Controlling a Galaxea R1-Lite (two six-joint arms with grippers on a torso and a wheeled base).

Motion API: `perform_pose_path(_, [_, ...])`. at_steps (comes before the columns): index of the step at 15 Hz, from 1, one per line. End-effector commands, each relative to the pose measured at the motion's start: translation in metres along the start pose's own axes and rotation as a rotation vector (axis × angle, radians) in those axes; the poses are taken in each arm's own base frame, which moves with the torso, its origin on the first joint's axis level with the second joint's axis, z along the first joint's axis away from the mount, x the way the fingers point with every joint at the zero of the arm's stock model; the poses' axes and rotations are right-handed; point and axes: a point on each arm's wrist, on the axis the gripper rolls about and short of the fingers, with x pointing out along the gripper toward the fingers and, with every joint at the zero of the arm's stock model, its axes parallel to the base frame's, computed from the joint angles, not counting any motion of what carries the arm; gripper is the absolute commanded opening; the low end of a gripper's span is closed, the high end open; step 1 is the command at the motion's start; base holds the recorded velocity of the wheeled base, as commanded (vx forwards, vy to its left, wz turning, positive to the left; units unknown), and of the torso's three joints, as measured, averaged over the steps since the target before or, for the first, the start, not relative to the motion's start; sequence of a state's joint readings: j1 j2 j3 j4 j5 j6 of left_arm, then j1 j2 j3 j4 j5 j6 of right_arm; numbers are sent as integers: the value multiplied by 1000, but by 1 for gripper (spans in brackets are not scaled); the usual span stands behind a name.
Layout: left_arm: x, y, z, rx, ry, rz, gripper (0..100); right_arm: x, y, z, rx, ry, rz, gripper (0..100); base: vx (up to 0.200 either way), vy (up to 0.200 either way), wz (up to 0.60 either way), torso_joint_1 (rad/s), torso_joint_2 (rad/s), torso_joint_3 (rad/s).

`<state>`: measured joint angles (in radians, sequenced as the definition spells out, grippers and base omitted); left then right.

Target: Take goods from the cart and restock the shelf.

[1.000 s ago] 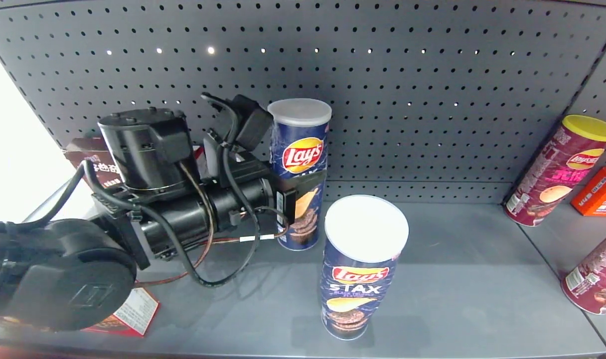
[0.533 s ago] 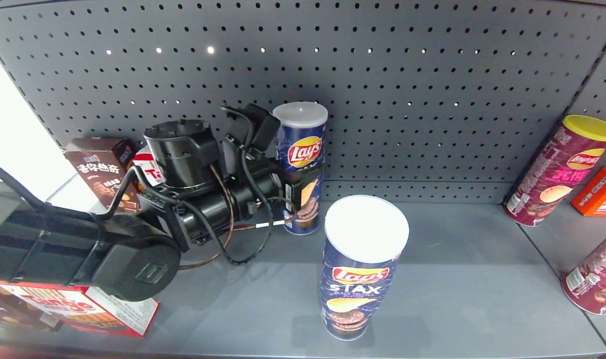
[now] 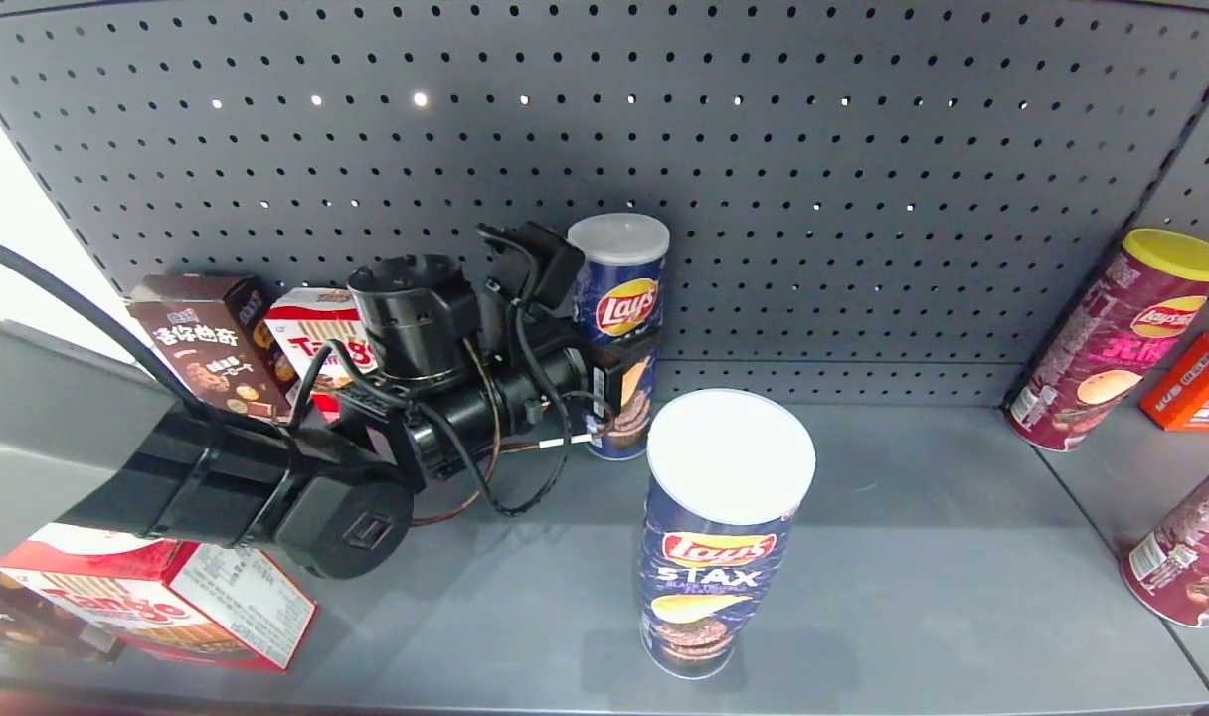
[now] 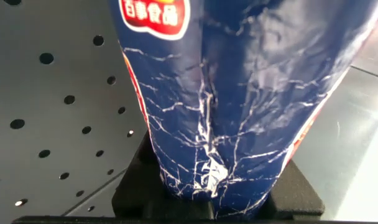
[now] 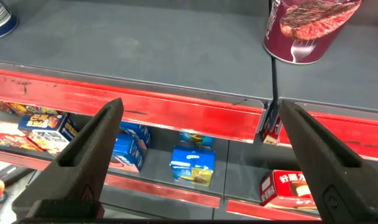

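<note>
The left arm stretches low across the shelf (image 3: pixel 913 517). Its left end effector (image 3: pixel 619 388) is clamped round the lower half of the upright blue chip can (image 3: pixel 619 298), with the pegboard (image 3: pixel 813 199) just behind. A second blue can (image 3: pixel 724 537) stands near its right. The right end effector (image 5: pixel 201 104) hangs with fingers spread wide.

Navy white-veined chip can (image 3: pixel 619 298), maroon can (image 3: pixel 1112 338) with yellow lid, grey perforated backboard (image 3: pixel 764 149)

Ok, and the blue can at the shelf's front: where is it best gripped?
Probably around the mid-body of the front blue can, coming level from the open front of the shelf. It stands upright and round, free on both sides; its flat lid offers no hold from above.
</note>
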<state>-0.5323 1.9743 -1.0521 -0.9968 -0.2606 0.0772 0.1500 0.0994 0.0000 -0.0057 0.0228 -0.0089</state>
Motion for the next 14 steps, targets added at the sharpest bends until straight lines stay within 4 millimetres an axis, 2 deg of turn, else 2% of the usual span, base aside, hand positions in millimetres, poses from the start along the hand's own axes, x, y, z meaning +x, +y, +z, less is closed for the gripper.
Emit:
perform_pose_path(1, [3,-1,-4,0,-10,-4,0,0,0,0,0,1,1,100,0,0,0,0,0,0])
perform_pose_path(14, [15,-13,-17,-2,-7,-38,0,0,0,0,0,1,1,100,0,0,0,0,0,0])
